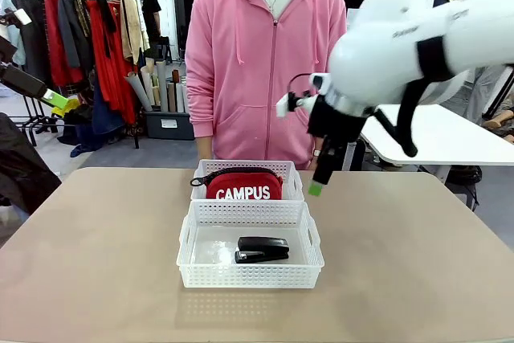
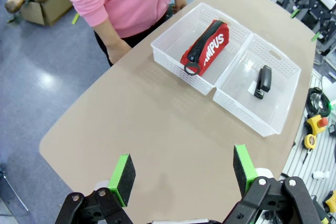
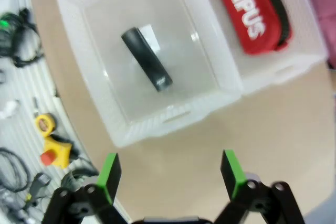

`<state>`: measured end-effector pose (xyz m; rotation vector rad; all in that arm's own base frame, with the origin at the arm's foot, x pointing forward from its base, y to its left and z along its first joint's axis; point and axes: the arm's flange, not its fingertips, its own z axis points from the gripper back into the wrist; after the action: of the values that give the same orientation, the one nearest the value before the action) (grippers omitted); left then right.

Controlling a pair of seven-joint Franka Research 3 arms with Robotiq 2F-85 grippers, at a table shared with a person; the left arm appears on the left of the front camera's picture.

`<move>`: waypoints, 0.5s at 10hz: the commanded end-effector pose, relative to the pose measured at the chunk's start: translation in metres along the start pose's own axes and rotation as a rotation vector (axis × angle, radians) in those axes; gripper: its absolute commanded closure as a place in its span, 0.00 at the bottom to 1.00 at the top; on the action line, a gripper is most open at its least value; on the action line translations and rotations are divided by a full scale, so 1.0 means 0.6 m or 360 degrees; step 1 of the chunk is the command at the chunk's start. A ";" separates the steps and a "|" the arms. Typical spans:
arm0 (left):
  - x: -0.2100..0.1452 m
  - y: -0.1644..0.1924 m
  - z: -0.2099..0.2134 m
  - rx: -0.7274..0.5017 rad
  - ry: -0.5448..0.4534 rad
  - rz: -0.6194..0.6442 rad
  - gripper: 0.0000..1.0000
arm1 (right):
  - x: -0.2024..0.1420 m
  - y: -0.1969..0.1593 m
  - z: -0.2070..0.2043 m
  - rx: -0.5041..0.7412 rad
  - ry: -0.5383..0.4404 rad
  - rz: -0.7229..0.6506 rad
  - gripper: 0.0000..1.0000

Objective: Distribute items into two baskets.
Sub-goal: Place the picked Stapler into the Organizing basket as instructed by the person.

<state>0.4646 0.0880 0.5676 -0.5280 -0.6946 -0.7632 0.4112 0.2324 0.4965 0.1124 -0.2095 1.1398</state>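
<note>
**Both items binned, tools empty – little left to spoil**

Near basket (image 1: 250, 276) sits closest to the front camera, with the black stapler (image 1: 262, 249) lying flat on its translucent bottom, right of centre. Far basket (image 1: 241, 173) touches it long side to long side and holds the red CAMPUS pouch (image 1: 243, 185), propped on edge, strap loop at its left end. One item per basket, so distribution looks done.

Right tool (image 1: 316, 187) hangs above the surface (image 1: 96, 263), just right of the near basket, jaws wide, nothing held. Left tool (image 2: 184, 174) is high over the surface's bare end, well apart from the baskets, also spread wide and empty.

Risks, as a guess: the right tool is beside the near basket, well above its rim, but a low, sloppy retreat could clip it and shove both baskets. The propped pouch could tip over if jolted. A person (image 1: 265, 54) stands at the far edge.
</note>
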 end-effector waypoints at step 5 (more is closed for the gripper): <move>0.001 -0.002 0.000 0.0003 -0.0006 -0.0004 0.03 | -0.183 -0.154 0.179 0.0213 -0.0398 -0.0755 0.00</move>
<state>0.4646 0.0883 0.5677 -0.5275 -0.6947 -0.7627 0.4356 0.0805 0.5704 0.3346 -0.2686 0.7430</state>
